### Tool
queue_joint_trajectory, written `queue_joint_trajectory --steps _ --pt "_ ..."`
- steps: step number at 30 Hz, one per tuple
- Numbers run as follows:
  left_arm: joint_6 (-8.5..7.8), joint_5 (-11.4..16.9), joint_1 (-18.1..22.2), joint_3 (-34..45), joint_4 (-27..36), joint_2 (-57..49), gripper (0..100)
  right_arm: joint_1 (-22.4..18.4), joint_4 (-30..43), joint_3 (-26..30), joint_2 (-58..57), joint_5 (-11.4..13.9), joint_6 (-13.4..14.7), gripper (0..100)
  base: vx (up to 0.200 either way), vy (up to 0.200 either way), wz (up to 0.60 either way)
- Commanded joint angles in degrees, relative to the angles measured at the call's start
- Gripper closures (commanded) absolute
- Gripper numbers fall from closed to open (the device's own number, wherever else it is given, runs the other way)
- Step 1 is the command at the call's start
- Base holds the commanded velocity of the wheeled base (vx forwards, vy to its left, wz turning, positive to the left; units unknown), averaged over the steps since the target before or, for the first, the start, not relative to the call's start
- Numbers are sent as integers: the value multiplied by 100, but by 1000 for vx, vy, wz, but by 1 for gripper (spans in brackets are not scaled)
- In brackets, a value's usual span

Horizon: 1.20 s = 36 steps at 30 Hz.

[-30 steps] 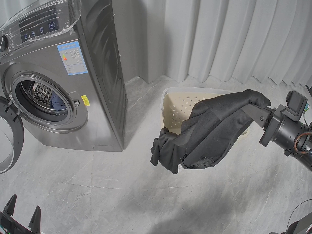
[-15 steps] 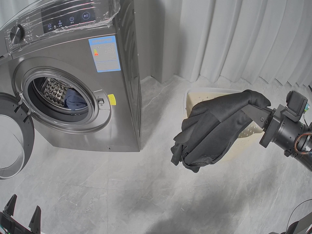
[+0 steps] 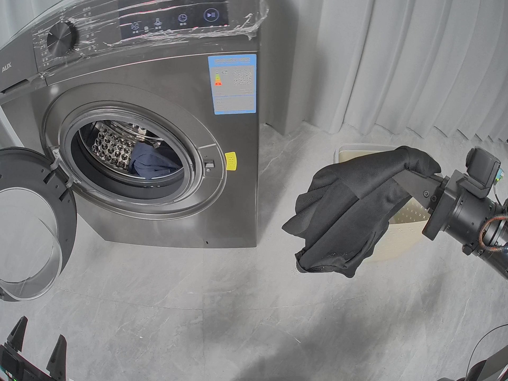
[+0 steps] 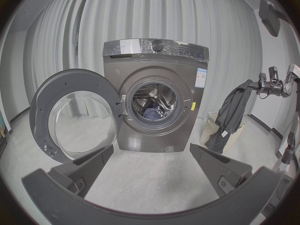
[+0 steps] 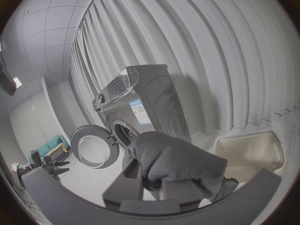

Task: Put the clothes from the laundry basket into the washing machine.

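Near laundry basket (image 3: 405, 231), right claw (image 3: 419, 180) clamps black garment (image 3: 344, 212): carry step. Next, feed into washing machine (image 3: 233, 191) drum. Left claw (image 3: 41, 330) spread, empty.

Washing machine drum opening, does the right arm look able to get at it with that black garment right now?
Probably yes: the door stands wide open, and only bare floor separates the drum opening from the right end effector gripping the black garment.

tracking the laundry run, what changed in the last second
The head camera swung toward the washing machine, so machine and laundry basket slid right in view; neither itself moved. The hanging tail of the black garment drew in slightly. Unchanged: right end effector shut on the garment, left end effector open and low, door open, blue cloth in the drum.
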State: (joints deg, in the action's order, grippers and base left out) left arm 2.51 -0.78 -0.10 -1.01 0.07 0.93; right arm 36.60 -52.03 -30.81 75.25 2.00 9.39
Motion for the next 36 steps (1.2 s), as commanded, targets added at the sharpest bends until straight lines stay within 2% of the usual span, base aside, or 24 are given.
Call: queue_joint_trajectory --steps 1,11,17,23,36 --pt "4 -1 1 92 10 -49 0 5 0 -4 16 2 2 100 0 200 0" --pt "-5 -1 1 92 1 -49 0 5 -106 13 60 11 -7 100 0 20 0" --pt "13 -1 1 92 10 -49 0 5 -106 13 60 11 2 100 -200 0 0" --pt "4 -1 1 92 1 -49 0 -3 -106 22 68 11 2 100 0 0 0" --pt "13 -1 1 92 10 -49 0 -12 -114 31 95 2 11 100 0 200 0"
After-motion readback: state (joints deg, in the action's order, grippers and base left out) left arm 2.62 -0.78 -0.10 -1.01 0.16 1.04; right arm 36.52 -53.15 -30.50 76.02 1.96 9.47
